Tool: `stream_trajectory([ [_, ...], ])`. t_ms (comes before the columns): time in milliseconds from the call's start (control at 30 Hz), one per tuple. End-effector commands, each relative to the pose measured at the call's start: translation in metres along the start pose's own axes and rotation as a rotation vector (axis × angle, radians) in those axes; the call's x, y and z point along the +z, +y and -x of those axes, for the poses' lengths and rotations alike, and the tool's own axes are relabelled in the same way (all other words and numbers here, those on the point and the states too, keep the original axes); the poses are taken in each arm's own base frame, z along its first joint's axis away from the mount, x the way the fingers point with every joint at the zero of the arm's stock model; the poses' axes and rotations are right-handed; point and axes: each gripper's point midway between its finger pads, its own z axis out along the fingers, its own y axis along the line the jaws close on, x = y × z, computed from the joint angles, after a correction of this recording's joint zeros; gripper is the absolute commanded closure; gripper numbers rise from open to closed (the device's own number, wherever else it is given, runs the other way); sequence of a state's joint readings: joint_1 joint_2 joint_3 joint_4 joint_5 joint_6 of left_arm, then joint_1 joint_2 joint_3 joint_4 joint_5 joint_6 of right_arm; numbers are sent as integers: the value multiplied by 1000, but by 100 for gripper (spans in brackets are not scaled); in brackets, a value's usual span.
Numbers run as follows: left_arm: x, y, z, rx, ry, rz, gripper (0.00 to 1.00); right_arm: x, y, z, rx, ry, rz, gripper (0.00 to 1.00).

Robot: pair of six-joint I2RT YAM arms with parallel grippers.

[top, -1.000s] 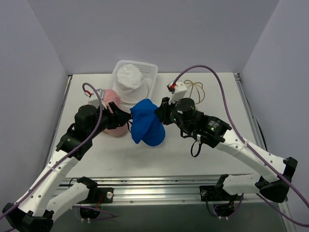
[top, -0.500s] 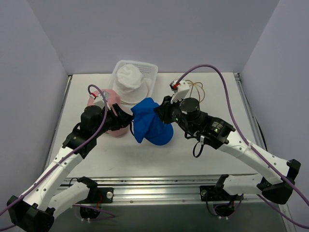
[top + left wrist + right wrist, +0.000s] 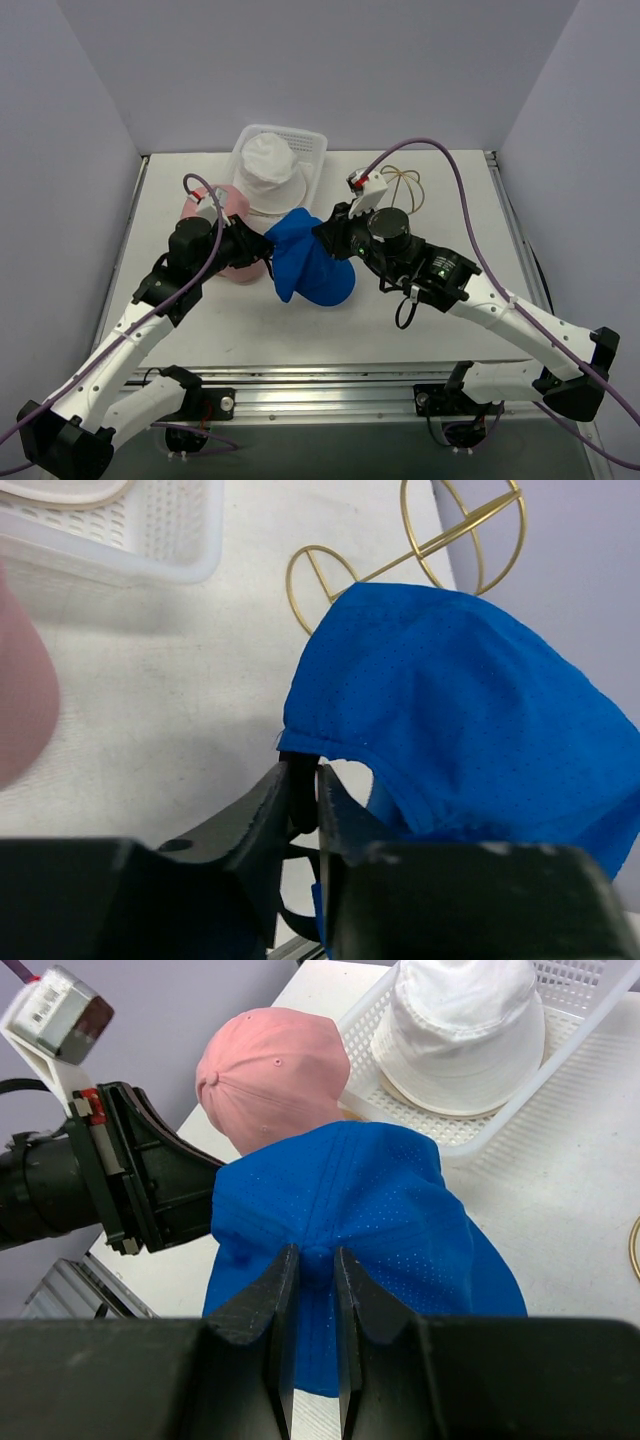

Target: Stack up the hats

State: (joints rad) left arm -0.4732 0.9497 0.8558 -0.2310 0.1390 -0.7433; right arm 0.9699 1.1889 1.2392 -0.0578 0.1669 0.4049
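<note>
Top external view: nothing is stacked yet, the blue cap (image 3: 315, 272) being pinched by left gripper (image 3: 265, 247) and right gripper (image 3: 323, 232), with the pink cap (image 3: 233, 200) at its 10 o'clock.

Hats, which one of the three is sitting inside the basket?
The white hat at the back; it alone sits in the basket. The pink cap and blue cap are outside it.

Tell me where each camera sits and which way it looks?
Top camera: above, behind the arms, looking down on both arms, blue cap and pink cap.
Left wrist: on the left arm, looking right past the left claw at the blue cap.
Right wrist: on the right arm, looking left past the right claw at it.
Shared: all see the blue cap.
</note>
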Motion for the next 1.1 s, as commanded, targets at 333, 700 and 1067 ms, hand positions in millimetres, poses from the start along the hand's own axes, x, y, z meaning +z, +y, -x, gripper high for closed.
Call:
stream_trajectory([
  [333,-15,1,50,124,-21,100,98,14,20,12,54,-116,57,100],
  [700,-44,25,92,293,-76,333,98,34,43,17,76,-174,53,100],
  [1067,-41,36,120,401,-59,421,98,60,70,4,28,-205,43,100],
])
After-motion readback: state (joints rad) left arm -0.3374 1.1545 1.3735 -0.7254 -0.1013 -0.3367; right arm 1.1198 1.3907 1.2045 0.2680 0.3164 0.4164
